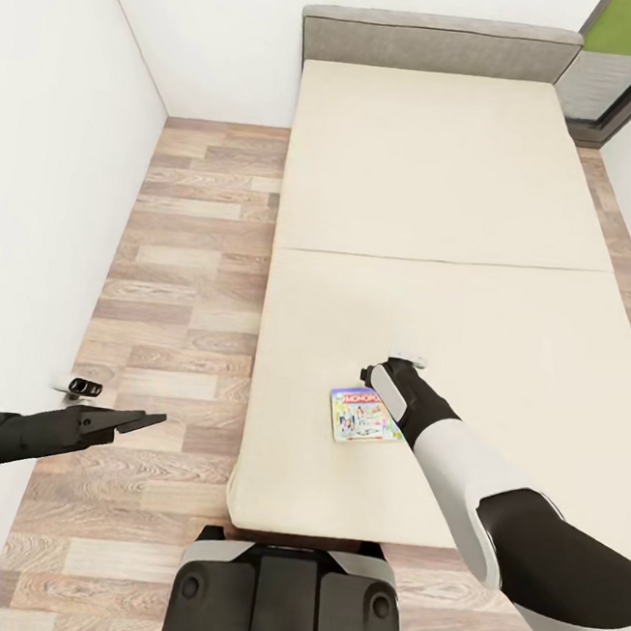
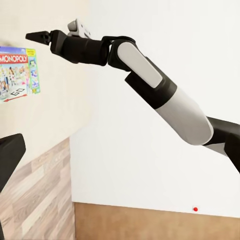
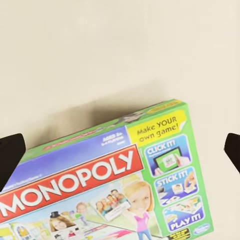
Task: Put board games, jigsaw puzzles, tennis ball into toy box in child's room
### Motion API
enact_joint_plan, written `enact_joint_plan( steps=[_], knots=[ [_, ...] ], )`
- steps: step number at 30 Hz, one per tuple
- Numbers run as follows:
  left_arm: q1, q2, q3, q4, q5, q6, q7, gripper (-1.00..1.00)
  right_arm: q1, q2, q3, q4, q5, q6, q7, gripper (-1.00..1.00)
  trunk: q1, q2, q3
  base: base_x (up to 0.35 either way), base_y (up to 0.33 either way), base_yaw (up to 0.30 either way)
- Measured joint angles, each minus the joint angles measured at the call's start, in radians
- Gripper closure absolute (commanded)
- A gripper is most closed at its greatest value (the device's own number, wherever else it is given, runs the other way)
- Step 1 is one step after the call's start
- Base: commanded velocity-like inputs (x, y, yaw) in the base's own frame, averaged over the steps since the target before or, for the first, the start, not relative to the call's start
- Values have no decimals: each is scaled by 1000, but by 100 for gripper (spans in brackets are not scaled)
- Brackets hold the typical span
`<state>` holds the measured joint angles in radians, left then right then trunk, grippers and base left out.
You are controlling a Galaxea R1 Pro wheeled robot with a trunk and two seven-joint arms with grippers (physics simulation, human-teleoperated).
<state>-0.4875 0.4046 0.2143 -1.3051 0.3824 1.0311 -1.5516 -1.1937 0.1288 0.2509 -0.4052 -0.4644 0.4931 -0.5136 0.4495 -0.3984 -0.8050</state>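
The right end effector [image 1: 380,369] hangs just above the bed [image 1: 442,222], and the Monopoly board game [image 1: 364,415] lies flat on the mattress directly beneath it, a little toward the robot's side. In the right wrist view the two fingertips [image 3: 11,152] appear at the opposite edges, far apart, with the game box [image 3: 115,185] between and below them; so this end effector is spread wide and holds nothing.

The left end effector [image 1: 127,421] is out over the wood floor [image 1: 184,273], well apart from the bed, and its fingers are spread wide with nothing between them.

As for progress, I judge that the task is at an early or middle point: this game is not yet picked up and must afterwards be carried to the toy box. Only one board game lies on the bed here. The bench, the toy box, the puzzles and the ball are outside these pictures, so what is already inside the box I cannot tell.
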Motion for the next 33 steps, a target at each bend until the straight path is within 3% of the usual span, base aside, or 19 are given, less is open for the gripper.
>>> enact_joint_plan(
  steps=[13,33],
  knots=[
    [0,-2,-1,0,-3,-1,1,-100,-42,-6,0,0,0,3,14,-100,0,0,-21,0,0,0],
    [0,-4,-1,0,-3,-2,3,-100,-45,-7,1,1,0,2,29,-100,0,0,-55,0,0,0]
  ],
)
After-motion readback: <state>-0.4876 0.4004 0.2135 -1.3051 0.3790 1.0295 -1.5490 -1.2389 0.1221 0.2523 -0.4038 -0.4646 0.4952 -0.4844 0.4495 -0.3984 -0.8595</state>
